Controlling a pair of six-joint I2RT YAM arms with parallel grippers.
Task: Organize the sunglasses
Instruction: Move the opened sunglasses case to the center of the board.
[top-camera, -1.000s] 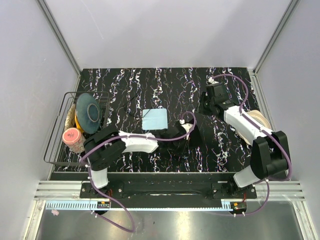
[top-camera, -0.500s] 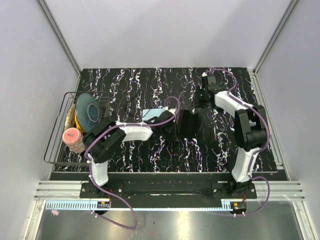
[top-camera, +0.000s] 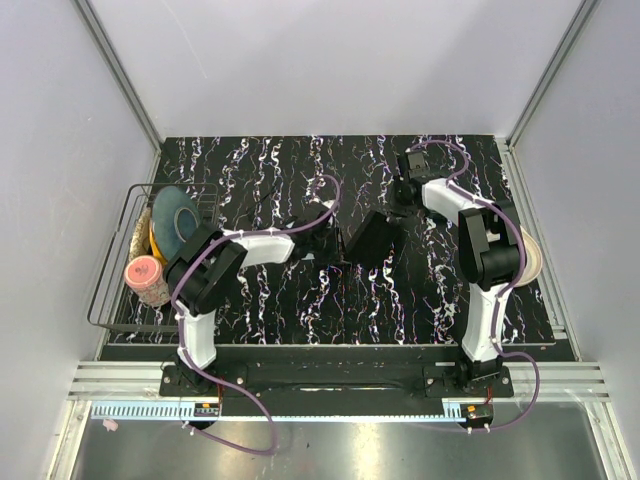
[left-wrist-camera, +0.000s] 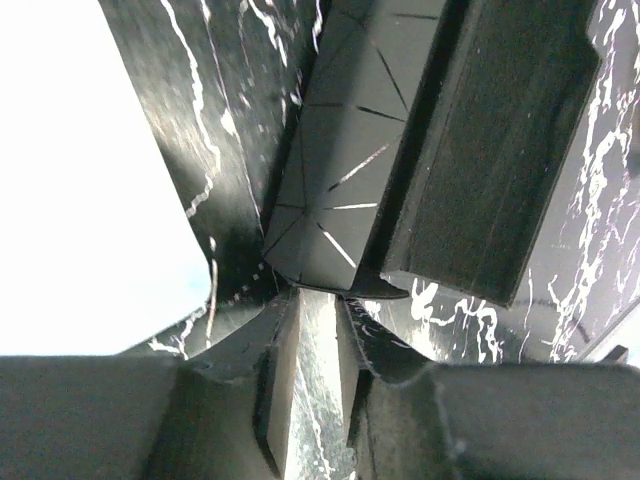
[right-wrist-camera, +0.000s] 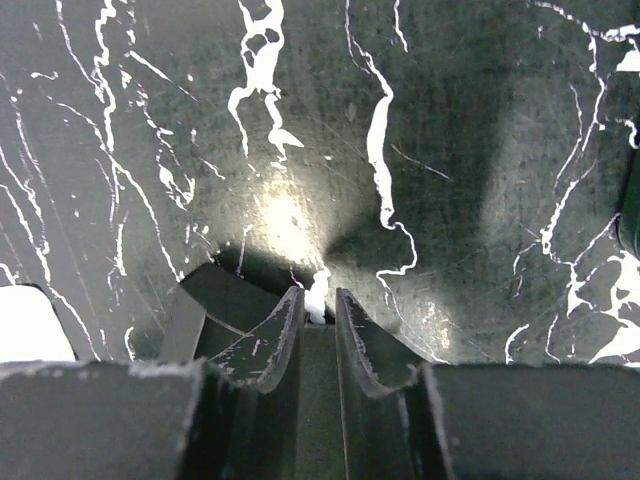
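Observation:
A black folding sunglasses case (top-camera: 372, 238) lies tilted at mid table. It fills the upper left wrist view (left-wrist-camera: 430, 150), one flap open. Dark sunglasses lie on the table at the back left. My left gripper (top-camera: 330, 240) is just left of the case. Its jaws (left-wrist-camera: 315, 310) stand nearly together with nothing between them, their tips close to the case's corner. My right gripper (top-camera: 398, 195) is at the case's far right end. Its jaws (right-wrist-camera: 318, 300) are shut on a thin dark edge of the case, and a black flap (right-wrist-camera: 215, 310) shows beside its left finger.
A light blue cloth (left-wrist-camera: 90, 200) lies left of the case, mostly hidden under my left arm in the top view. A wire rack (top-camera: 118, 262) at the left holds a blue plate (top-camera: 176, 222) and a pink-lidded jar (top-camera: 146, 275). A beige round object (top-camera: 528, 255) sits at the right.
My left gripper has drawn back to the left, away from the case. My right gripper has moved left and inward to the case's far end. The case now lies farther back and tilted.

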